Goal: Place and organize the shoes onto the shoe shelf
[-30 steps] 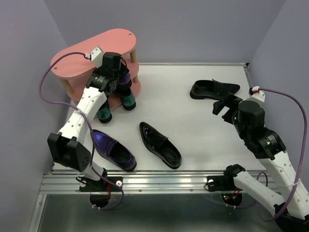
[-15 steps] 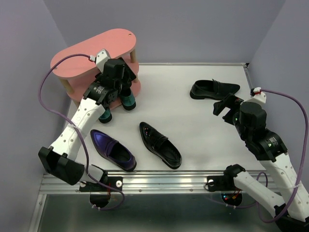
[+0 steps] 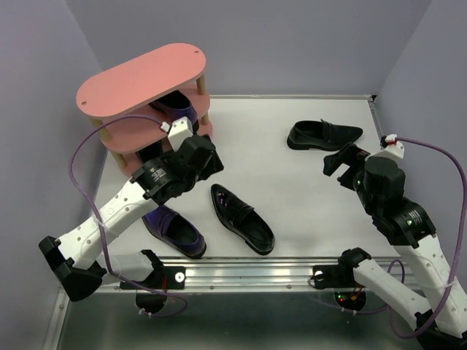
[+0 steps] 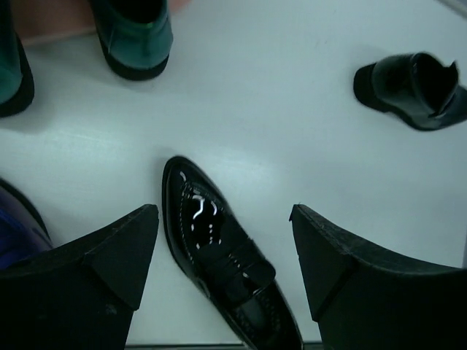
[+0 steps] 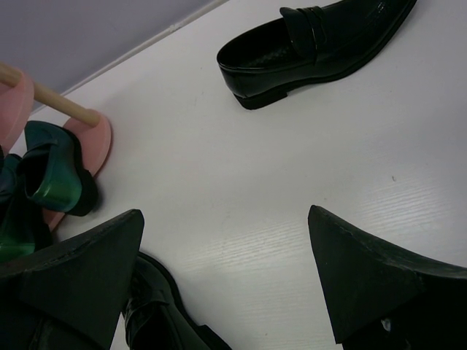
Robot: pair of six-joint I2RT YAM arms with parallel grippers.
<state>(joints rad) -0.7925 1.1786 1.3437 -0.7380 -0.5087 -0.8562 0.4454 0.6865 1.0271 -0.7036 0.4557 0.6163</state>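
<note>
The left fingers (image 4: 109, 270) stand wide apart and empty over a glossy black patent loafer (image 4: 219, 255) on the white surface (image 4: 292, 109). The right fingers (image 5: 80, 270) also gape wide, holding nothing. The pink three-board shoe shelf (image 3: 139, 80) stands at the overhead frame's upper left, near the left fingers.

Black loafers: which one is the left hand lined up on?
The glossy patent loafer mid-table, beside the purple shoe; the open left hand frames it. The matte black loafer lies far off at the right.
</note>
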